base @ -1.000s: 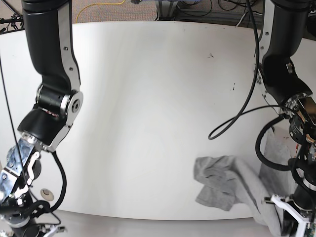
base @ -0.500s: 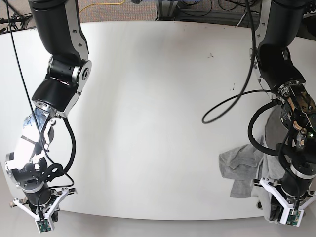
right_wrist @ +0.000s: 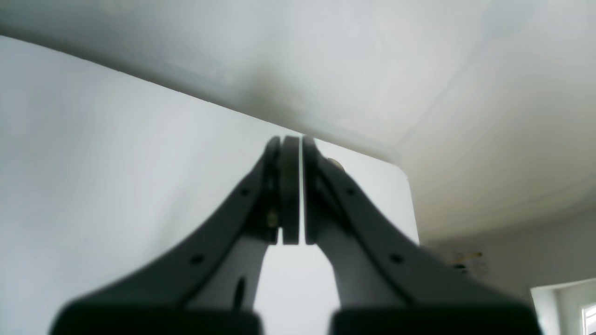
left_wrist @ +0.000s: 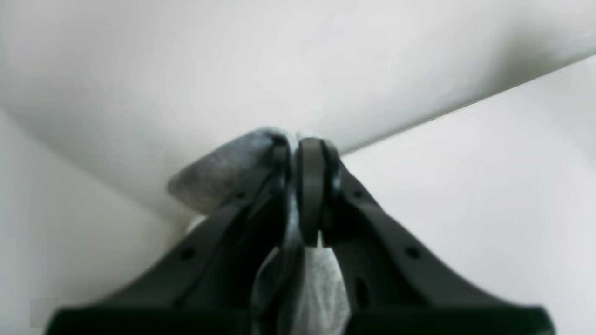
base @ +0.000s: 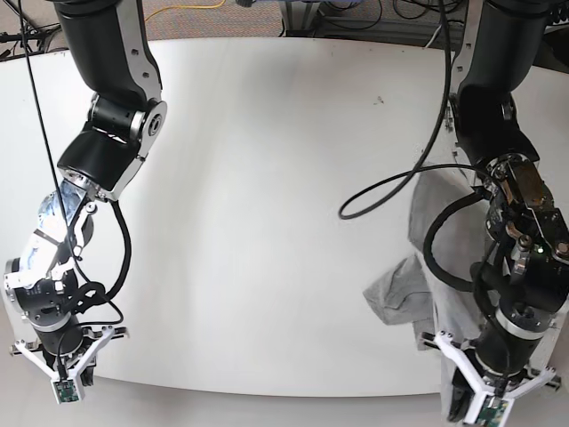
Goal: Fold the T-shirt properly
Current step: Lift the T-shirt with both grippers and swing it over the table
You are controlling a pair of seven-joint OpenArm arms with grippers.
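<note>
- Grey cotton of the T-shirt (base: 418, 289) lies bunched at the near right of the table (base: 267, 178), rising in a narrow band under the left arm.
- Left claw (left_wrist: 298, 186): clenched on a pinch of the T-shirt; in the left wrist view, grey fabric shows between the fingers and bulges out beside the left fingertip (left_wrist: 279, 158).
- Right claw (right_wrist: 292, 186): clenched on nothing; its fingers meet over bare table near the near left edge, well apart from the garment.
- Step in hand, as judged: lift and draw the garment out so that it can be spread flat before any fold is made.
- Procedure for the lift: keep the pinch firm and pull smoothly, since a thin pinch of cotton may slip out under a jerk.
- Move toward the table centre, so that the hanging part drags open rather than piling up at the near edge.
- Right arm: a second grasp point, such as a shoulder or hem corner, is likely needed; none is clearly identifiable in the crumpled cloth.
</note>
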